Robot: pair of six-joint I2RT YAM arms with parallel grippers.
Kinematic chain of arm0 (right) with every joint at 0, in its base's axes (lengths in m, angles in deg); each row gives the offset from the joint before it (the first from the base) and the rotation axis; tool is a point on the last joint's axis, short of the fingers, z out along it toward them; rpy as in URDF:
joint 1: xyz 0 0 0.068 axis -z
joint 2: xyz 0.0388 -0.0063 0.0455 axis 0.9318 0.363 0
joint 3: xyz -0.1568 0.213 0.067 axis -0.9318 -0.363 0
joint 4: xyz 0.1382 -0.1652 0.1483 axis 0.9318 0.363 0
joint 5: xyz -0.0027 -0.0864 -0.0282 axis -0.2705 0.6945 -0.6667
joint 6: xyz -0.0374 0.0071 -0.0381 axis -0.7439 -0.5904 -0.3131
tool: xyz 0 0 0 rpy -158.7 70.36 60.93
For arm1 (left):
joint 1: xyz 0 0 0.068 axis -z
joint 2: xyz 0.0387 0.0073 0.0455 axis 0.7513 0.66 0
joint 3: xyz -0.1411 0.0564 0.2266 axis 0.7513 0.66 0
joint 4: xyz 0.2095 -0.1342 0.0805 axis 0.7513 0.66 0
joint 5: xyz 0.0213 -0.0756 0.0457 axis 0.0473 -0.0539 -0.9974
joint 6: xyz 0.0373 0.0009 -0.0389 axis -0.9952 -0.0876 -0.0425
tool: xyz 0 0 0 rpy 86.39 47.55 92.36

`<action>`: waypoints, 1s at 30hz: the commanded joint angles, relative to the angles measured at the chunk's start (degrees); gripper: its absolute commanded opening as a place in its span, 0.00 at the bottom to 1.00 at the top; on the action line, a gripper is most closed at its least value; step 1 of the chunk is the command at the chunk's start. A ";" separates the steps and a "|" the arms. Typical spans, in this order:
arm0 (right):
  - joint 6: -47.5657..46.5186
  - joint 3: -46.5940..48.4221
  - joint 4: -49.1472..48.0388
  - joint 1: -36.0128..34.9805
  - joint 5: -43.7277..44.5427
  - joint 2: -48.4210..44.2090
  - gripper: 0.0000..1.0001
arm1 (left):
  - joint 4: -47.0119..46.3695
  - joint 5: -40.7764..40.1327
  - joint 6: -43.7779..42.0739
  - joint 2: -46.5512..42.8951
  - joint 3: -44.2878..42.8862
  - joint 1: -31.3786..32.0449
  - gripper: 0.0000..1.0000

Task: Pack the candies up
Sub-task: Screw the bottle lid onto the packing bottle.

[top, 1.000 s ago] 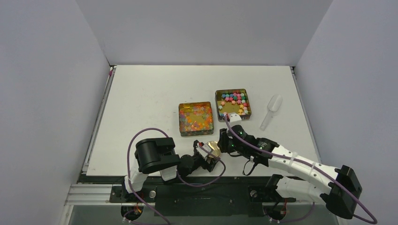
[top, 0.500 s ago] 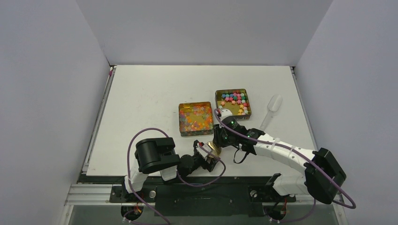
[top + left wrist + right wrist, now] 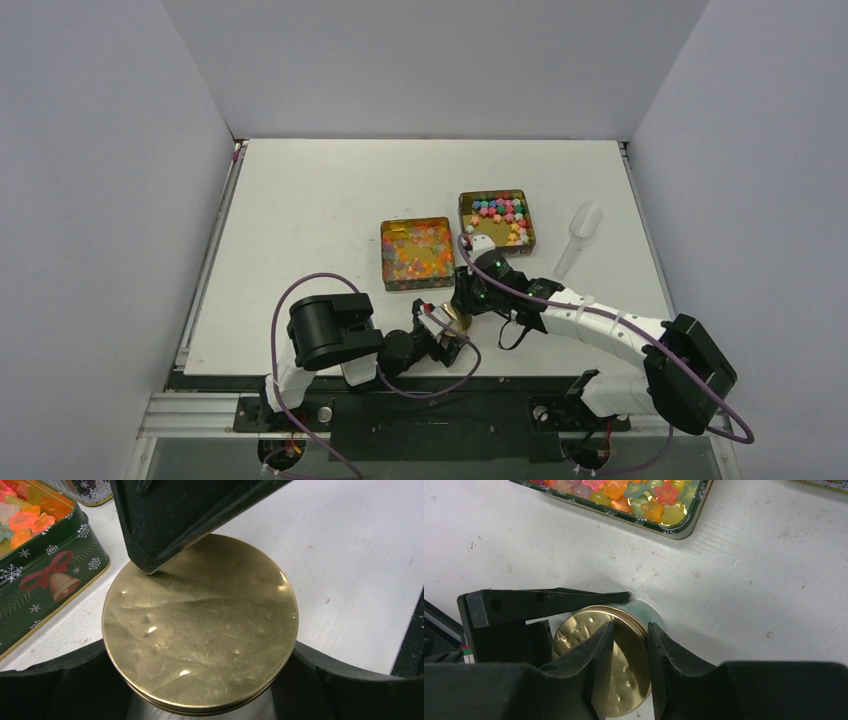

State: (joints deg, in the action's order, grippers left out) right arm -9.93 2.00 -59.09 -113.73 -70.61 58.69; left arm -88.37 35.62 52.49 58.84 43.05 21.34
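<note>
Gold lid (image 3: 200,635), round and dented, caps the clear jar (image 3: 142,711). Left gripper (image 3: 200,672) clasps the jar from both sides. Black finger (image 3: 175,520) reaches in from the right, its tip on the lid's far rim. Green bell-printed tin (image 3: 55,575) sits just beyond, holding translucent orange, red and yellow candies (image 3: 22,520). Second tin (image 3: 85,490) is farther right. White table (image 3: 350,555).
</note>
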 commanded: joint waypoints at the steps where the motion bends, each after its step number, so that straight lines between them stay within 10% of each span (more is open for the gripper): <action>1: 0.75 -3.27 -1.24 -0.23 -1.79 -1.34 0.26 | -6.80 1.61 1.30 3.62 0.86 0.18 0.31; 30: 14.15 -14.04 3.94 -13.61 4.71 -22.64 0.27 | -6.76 1.07 1.31 3.50 0.96 0.18 0.31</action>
State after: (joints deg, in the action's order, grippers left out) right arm 1.24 -12.27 -57.28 -125.93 -63.81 38.14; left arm -88.37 35.49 52.47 58.84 43.05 21.34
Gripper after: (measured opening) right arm 0.273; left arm 0.788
